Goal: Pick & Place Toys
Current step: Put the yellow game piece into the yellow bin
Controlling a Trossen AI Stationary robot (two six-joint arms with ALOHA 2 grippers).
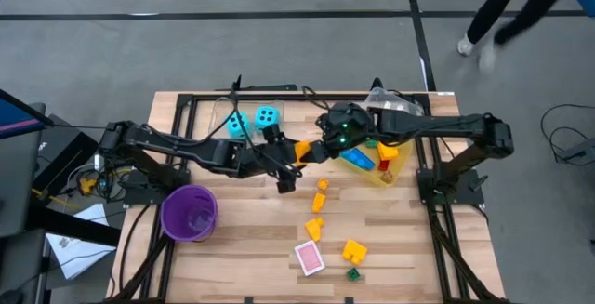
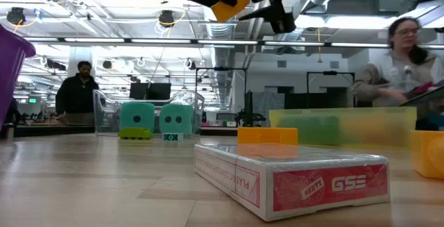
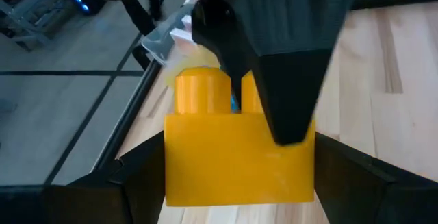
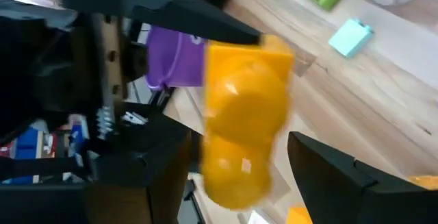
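Note:
A yellow two-stud brick hangs high above the table's middle, between my two grippers; it also shows in the low view. My left gripper comes from the left and is shut on it. My right gripper comes from the right and is open, with one finger on either side of the same brick. Two cyan dice sit in a clear bin at the back. A pink card pack and several small yellow bricks lie on the table. My left gripper pinches the yellow brick by its two short end faces between its two fingers. The brick is lifted clear of the table, its studs pointing away from the wrist. My right gripper has one finger lying over the brick's stud side; I cannot tell whether it touches.
A purple cup stands at the near left. A yellow bin with blue, green and red bricks stands under the right arm. A yellow brick and a green one lie near the front. People show in the room behind.

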